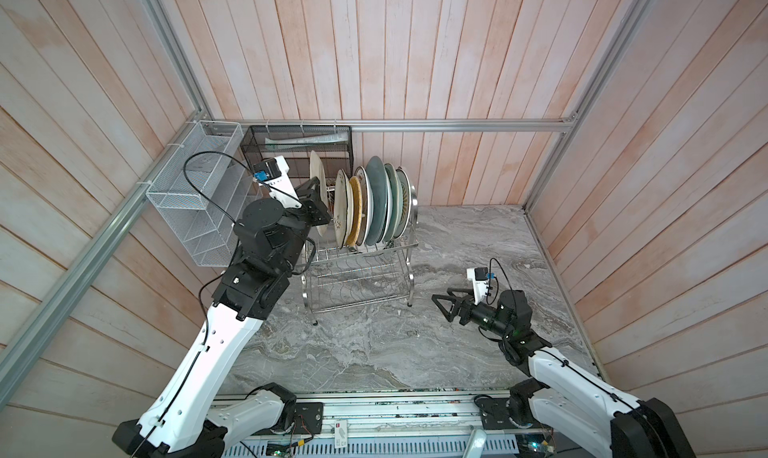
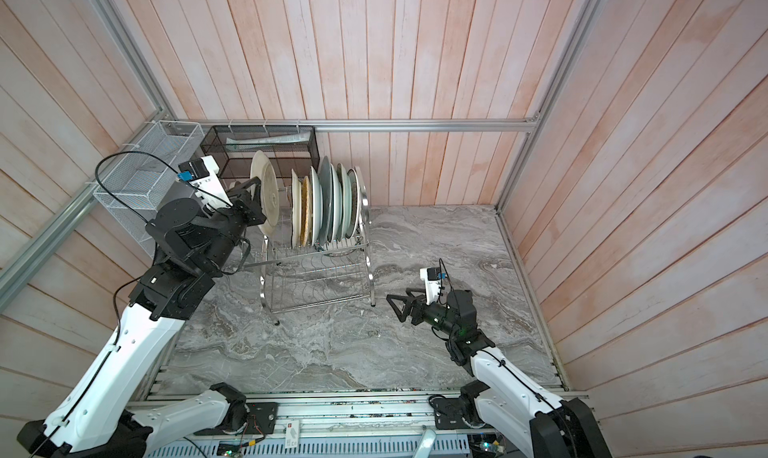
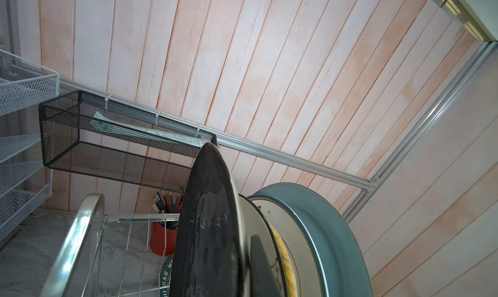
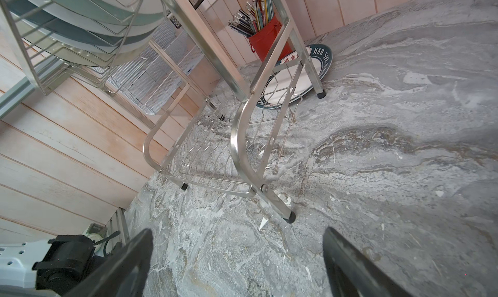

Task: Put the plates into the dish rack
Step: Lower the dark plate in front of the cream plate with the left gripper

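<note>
Left arm (image 1: 195, 364) and right arm (image 1: 575, 387) alike: long glossy white shells, matte black joint housings, thin black cables (image 1: 185, 174), white camera bracket (image 1: 478, 290) at each wrist (blue plug on top), black right claw (image 1: 441, 308) – triangular open frames, small holes in the white covers

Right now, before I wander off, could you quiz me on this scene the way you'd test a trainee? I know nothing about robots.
1. True or false: the right claw is clamped on a dish.
2. Which tier of the dish rack carries the standing plates? A) upper B) lower C) both
3. What is the left claw gripping?

Key:
1. False. It is open and empty, over the table.
2. A.
3. The held plate, on edge, left of the row in both top views.
</note>
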Robot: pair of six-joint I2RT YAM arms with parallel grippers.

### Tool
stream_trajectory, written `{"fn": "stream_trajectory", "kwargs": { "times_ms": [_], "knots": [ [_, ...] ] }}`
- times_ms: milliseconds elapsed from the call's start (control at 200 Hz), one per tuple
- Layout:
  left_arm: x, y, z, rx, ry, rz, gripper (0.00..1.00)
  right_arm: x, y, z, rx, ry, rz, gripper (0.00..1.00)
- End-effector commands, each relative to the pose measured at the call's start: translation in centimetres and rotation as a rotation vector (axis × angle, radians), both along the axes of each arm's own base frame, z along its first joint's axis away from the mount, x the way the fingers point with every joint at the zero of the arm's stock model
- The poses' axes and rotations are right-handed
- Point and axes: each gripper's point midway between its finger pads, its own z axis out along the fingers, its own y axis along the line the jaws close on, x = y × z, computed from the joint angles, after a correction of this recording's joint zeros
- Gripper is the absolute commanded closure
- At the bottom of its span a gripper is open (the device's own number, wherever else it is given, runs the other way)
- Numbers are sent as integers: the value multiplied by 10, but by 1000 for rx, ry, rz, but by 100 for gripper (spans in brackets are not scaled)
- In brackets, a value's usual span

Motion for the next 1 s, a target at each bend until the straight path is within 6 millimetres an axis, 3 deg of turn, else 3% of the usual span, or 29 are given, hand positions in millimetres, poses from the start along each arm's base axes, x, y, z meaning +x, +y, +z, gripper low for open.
{"fn": "stream_trajectory", "kwargs": {
  "times_ms": [0,755,995],
  "knots": [
    [1,2,21,-62,-81,9,100,4,1,9,-6,-38,-3,2],
    [36,1,-53,46,83,102,100,4,3,5,-24,-34,0,2],
    [36,-3,-60,77,101,92,99,5,5,2,-32,-28,2,2]
  ]
}}
